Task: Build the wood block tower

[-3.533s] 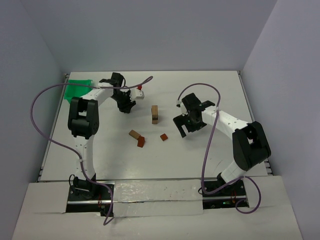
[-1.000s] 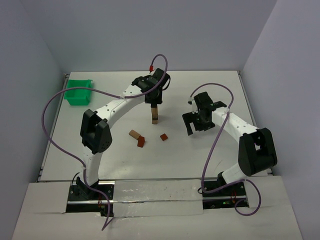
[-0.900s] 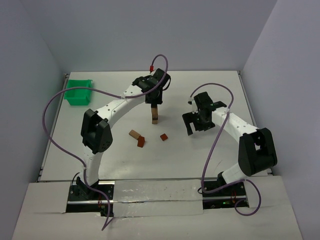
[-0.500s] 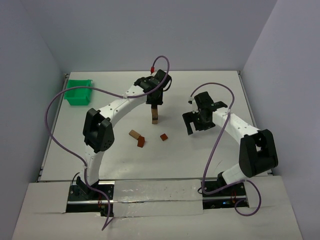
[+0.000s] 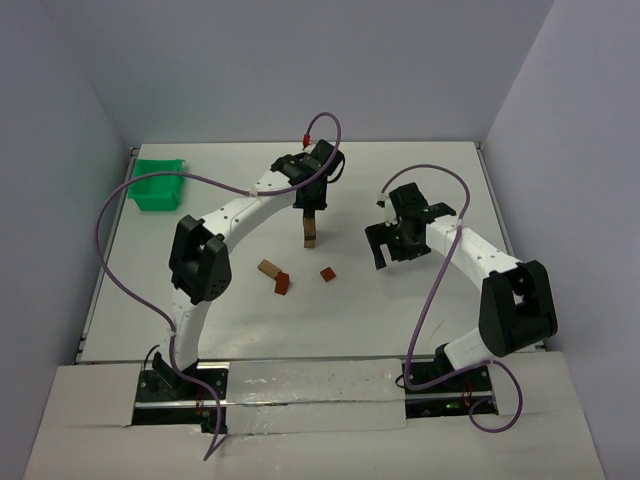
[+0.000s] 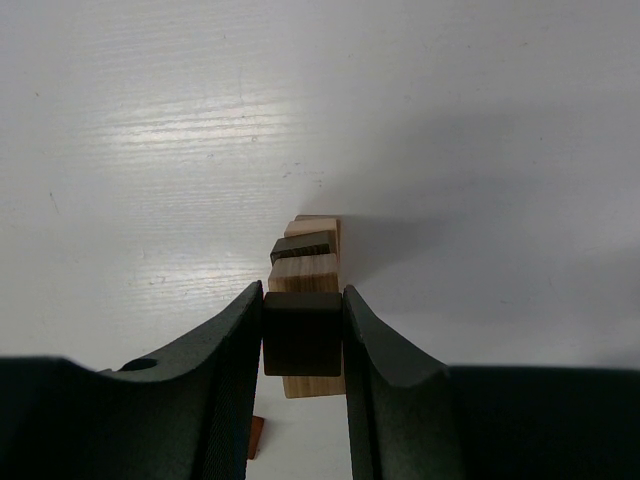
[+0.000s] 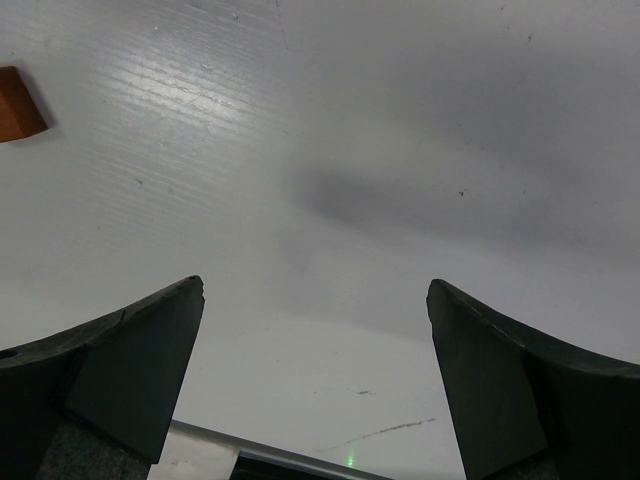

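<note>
- Left gripper [image 6: 303, 305]: partly closed, clamping a dark brown block [image 6: 302, 338].
- Wood block tower [image 6: 306, 262]: upright at mid-table, directly under the held block, its top showing toward 12 o'clock.
- Right gripper [image 7: 315, 300]: spread wide, empty. Overhead, the tower lies at its 9 o'clock, and the left arm is nearer.

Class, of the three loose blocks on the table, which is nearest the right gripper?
The lone reddish block; the tan block and its reddish neighbour sit further left.
</note>
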You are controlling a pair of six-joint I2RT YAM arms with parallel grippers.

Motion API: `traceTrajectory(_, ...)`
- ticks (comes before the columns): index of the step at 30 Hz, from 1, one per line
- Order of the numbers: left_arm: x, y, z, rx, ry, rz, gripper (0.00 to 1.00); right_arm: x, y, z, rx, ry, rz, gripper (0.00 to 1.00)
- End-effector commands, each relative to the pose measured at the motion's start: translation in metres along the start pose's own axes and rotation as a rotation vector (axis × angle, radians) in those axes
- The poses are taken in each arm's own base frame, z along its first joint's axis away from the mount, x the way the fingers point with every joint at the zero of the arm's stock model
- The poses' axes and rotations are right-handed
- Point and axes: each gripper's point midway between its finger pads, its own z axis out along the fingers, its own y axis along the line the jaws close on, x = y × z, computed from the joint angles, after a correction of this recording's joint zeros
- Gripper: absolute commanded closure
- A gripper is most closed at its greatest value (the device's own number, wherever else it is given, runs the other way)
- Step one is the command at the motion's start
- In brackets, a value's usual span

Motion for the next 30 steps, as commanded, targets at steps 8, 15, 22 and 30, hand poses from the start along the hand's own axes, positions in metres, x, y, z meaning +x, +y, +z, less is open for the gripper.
traceTrajectory(8, -0.0121, -0.0062, -0.0036, 0.003, -0.041, -0.011, 0.77, -0.0098, -0.0005, -0.0147, -0.002, -0.059, 0.013, 0.00)
traceTrajectory(15, -0.0099, -0.0070, -0.0011, 0.002, -0.035, -0.005, 0.72, -0.0099, 0.0003, -0.0139, -0.006, -0.055, 0.012, 0.00)
traceTrajectory(22, -0.0081, -0.0084, 0.0015, 0.007, -0.026, -0.001, 0.71, -0.0114, 0.0004, -0.0139, -0.009, -0.057, 0.013, 0.00)
traceTrajectory(30, -0.0084, -0.0103, 0.0023, 0.011, -0.025, 0.002, 0.65, -0.0114, 0.0012, -0.0130, -0.013, -0.052, 0.013, 0.00)
